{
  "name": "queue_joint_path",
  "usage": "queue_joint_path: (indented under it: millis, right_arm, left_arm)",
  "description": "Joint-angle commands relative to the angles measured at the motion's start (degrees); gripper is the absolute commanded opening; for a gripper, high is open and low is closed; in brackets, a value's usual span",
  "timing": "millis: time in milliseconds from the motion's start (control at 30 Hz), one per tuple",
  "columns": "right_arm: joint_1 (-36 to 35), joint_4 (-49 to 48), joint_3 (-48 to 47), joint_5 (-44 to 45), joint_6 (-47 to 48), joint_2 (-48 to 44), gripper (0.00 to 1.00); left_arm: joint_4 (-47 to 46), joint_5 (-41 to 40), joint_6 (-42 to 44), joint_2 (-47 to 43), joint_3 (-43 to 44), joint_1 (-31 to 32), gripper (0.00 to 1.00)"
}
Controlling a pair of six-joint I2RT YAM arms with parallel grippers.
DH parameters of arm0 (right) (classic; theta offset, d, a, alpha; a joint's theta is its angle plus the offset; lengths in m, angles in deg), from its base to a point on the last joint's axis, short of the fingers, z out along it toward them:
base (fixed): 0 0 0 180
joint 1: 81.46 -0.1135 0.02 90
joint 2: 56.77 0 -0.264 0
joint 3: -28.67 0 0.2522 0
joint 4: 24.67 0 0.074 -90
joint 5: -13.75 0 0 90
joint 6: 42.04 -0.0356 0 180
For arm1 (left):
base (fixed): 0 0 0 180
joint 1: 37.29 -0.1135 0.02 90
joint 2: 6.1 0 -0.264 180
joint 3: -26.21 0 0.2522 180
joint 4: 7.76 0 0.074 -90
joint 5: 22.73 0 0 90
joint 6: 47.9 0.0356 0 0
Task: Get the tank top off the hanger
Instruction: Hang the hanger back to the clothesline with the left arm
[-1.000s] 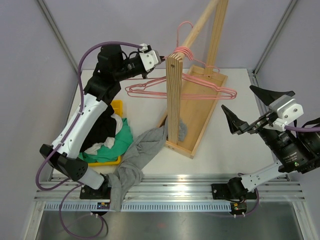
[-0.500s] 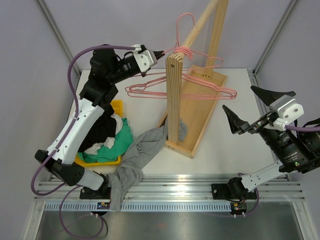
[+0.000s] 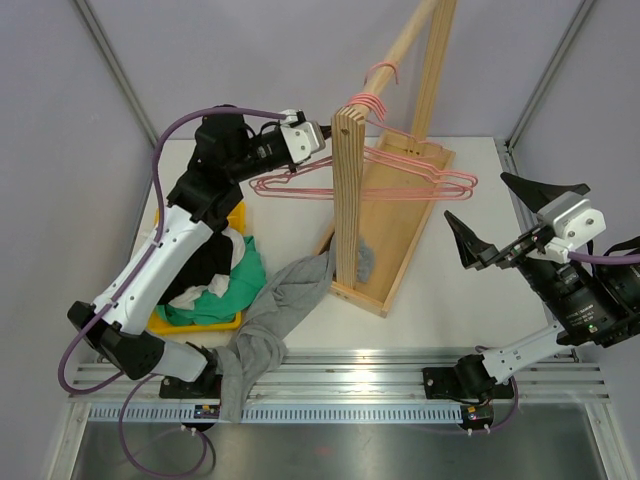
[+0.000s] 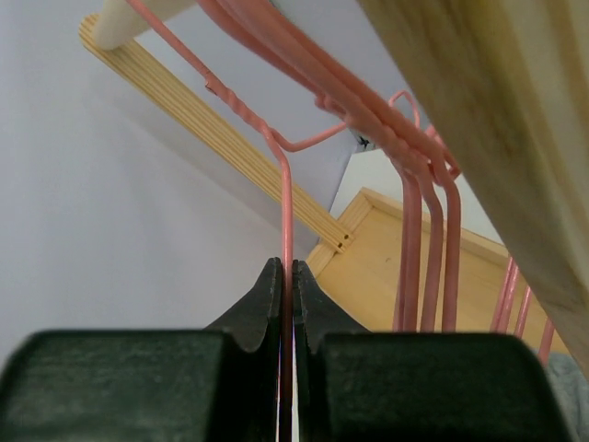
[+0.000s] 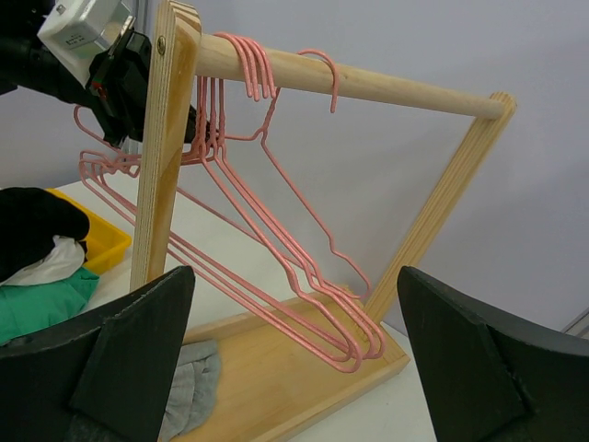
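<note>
White table (image 3: 450, 290), grey walls. You're pinching 1 bare pink hanger (image 4: 286, 221) in the left gripper (image 4: 285, 276), seemingly to seat it on the rod (image 3: 405, 45). The right gripper (image 3: 474, 195) is idling wide, holding nothing. The grey tank top (image 3: 265, 330) is lying free at the table's near edge.

Wooden rack (image 3: 346, 200) stands on the white table (image 3: 470, 290), running diagonally from mid-table toward the far right corner. It has an upright post at each end, a round rod (image 5: 386, 87) across the top and a shallow tray base (image 3: 405, 225). Several spare pink hangers (image 5: 248, 64) are hooked on the rod, bunched just beside the near post. Yellow bin (image 3: 233, 211) sits by the table's left edge, overfilled with black (image 3: 205, 262), green (image 3: 243, 275) and white (image 3: 190, 297) clothes.
</note>
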Motion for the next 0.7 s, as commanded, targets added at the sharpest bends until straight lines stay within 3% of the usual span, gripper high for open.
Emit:
queue_joint_path:
  millis: [0, 333, 367, 567, 633, 667]
  right_arm:
    - [-0.42, -1.0, 0.26, 0.81, 0.88, -0.37, 0.99]
    - [-0.42, -1.17, 0.53, 0.89, 0.79, -0.63, 1.0]
    - [-0.42, -1.35, 0.7, 0.81, 0.79, -0.89, 1.0]
    - [-0.42, -1.52, 1.06, 0.63, 0.71, -1.6, 0.99]
    - [-0.33, -1.44, 1.14, 0.72, 0.71, -1.51, 0.99]
    - [-0.42, -1.44, 1.14, 0.63, 0.71, -1.6, 0.99]
  left_arm:
    - [-0.92, -2.71, 1.67, -2.92, -1.15, 0.36, 0.0]
    - [-1.18, -5.34, 0.88, -3.36, -1.15, 1.59, 0.01]
    - [-1.53, -5.61, 0.36, -3.45, -1.33, 1.68, 0.19]
    - [-7.68, -10.53, -3.07, -5.11, -2.64, 2.03, 0.56]
    - [-10.93, -12.81, -4.39, -5.47, -2.82, 2.21, 0.79]
    - [-11.46, -13.87, -5.0, -5.73, -2.73, 2.38, 0.85]
